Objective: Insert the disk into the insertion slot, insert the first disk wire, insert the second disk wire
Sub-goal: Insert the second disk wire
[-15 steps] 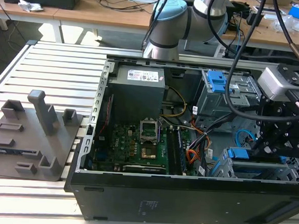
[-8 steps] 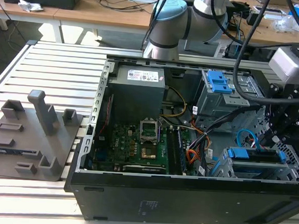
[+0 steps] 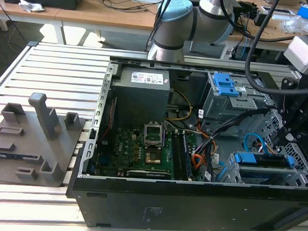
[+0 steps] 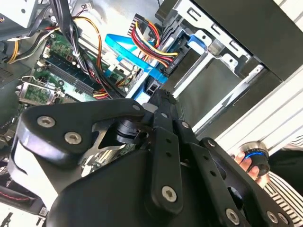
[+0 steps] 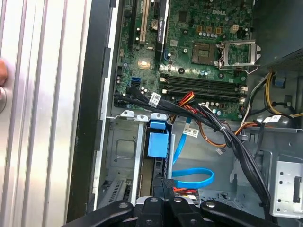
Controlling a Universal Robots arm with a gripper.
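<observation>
The disk (image 3: 260, 168), in its bright blue carrier (image 5: 157, 142), sits inside the insertion slot (image 3: 299, 167), a perforated grey cage at the case's corner on the exterior view's right. My gripper (image 3: 284, 144) hangs over the rear of that cage. In both wrist views its fingers (image 5: 165, 187) stand close together above a small dark plug. From this plug runs the orange-red first disk wire (image 5: 182, 191) (image 4: 149, 40). The light blue second disk wire (image 5: 193, 177) (image 4: 120, 49) (image 3: 258, 142) loops beside it, its end close to the same spot.
The open computer case holds a motherboard (image 3: 141, 146), a power supply (image 3: 142, 91) and a taller grey cage with a blue latch (image 3: 225, 84). Black cable bundles (image 5: 227, 137) cross beside the slot. A grey fixture (image 3: 32, 139) lies on the slatted table. A person's hand (image 4: 246, 161) rests outside the case.
</observation>
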